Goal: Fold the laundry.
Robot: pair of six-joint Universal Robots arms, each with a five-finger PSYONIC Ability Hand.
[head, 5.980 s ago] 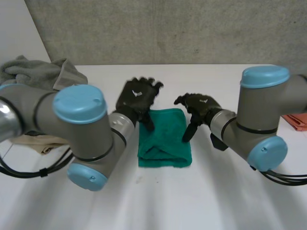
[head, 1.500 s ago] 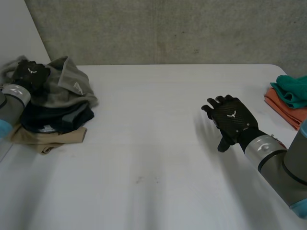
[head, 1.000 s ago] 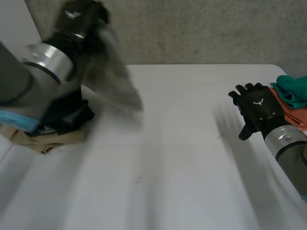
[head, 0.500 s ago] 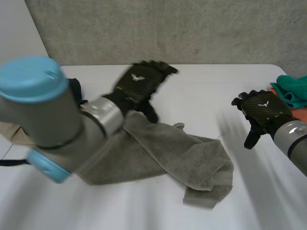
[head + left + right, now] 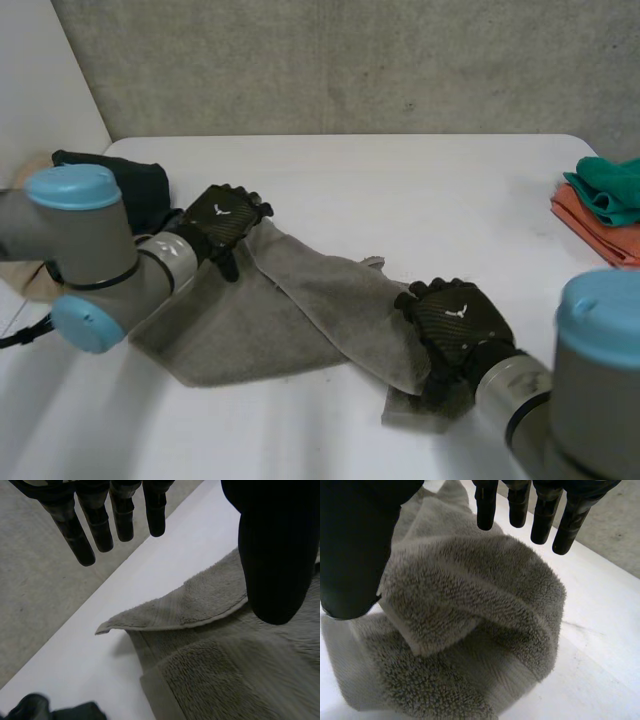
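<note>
A grey towel (image 5: 300, 310) lies rumpled across the middle of the white counter (image 5: 400, 180), with a loose flap folded over diagonally that ends in a doubled-over lump at its near right end. The left hand (image 5: 222, 222) moves above the towel's far left corner, fingers straight and spread. The right hand (image 5: 455, 320) hovers over the lump, fingers straight, thumb apart, pinching nothing. Half a second ago the right hand hung well off to the right, clear of the towel, and the left hand was higher, nearer the middle.

Rough, matt terry towel (image 5: 232, 328)
</note>
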